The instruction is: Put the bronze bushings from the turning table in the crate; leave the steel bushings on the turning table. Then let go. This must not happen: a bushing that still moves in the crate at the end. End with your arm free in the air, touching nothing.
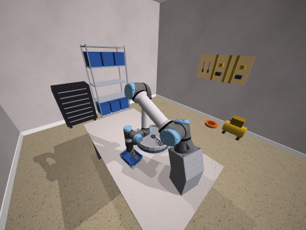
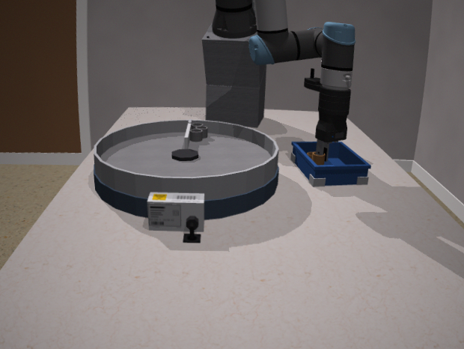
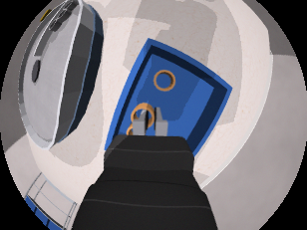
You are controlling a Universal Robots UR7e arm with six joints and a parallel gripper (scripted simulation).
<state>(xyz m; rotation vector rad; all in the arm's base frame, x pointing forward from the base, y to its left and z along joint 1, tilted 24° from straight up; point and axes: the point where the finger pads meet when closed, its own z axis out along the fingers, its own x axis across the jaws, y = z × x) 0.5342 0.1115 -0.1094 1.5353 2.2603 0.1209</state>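
My gripper (image 2: 323,153) (image 3: 151,119) points down inside the blue crate (image 1: 126,158) (image 2: 339,175) (image 3: 199,99). It is shut on a bronze bushing (image 2: 319,158) (image 3: 135,113), gripping its wall with one finger inside the ring. The held bushing is low in the crate; whether it touches the floor cannot be told. A second bronze bushing (image 1: 136,157) (image 3: 164,72) stands apart in the crate. A third bronze bushing (image 2: 310,153) (image 3: 130,129) is beside the held one, partly hidden. Steel bushings (image 2: 196,135) stand together on the turning table (image 1: 149,145) (image 2: 228,159) (image 3: 52,89), beside its bar.
The crate's walls surround the fingers closely on the turntable side. The turning table has a raised rim, a white bar (image 2: 187,131) and a dark hub (image 2: 185,154) (image 3: 36,71). A labelled box (image 2: 165,216) and a small black stand (image 2: 191,237) are in front of it.
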